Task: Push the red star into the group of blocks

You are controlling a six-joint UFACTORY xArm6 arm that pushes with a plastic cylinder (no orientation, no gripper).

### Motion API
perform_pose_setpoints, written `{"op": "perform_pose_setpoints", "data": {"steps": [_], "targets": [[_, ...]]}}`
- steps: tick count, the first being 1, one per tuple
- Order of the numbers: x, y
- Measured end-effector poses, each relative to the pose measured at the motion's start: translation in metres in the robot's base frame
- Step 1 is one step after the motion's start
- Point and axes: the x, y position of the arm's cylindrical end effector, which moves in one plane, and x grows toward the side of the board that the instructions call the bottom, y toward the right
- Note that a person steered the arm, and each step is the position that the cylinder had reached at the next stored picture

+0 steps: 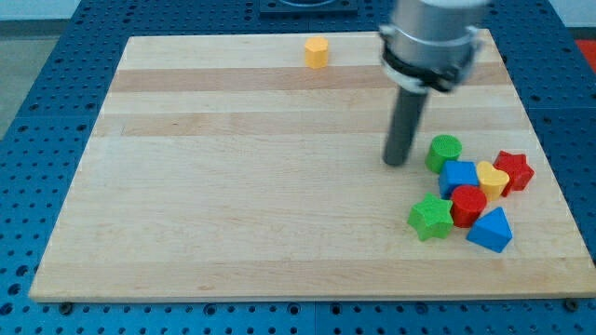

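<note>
Nearest the view's bottom, a blue triangle (491, 230) and green star (430, 217) front the cluster, with a red cylinder (467, 204) between them. Behind sit a blue cube (457, 176), yellow heart (492, 178) and green cylinder (444, 152). The red star (513, 170) touches the heart at the group's three o'clock edge. It looks light, rigid and slick, so a push on a flat between points seems best. My tip (397, 163) holds nothing, at nine o'clock of the green cylinder. Farthest, a yellow block (317, 52).
</note>
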Motion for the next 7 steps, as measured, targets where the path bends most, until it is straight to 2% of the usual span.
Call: {"op": "perform_pose_setpoints", "data": {"steps": [1, 2, 3, 4, 5, 7], "targets": [[-0.024, 0.053], [-0.013, 0.167], [0.056, 0.212], [0.075, 0.184], [0.068, 0.144], [0.049, 0.194]]}}
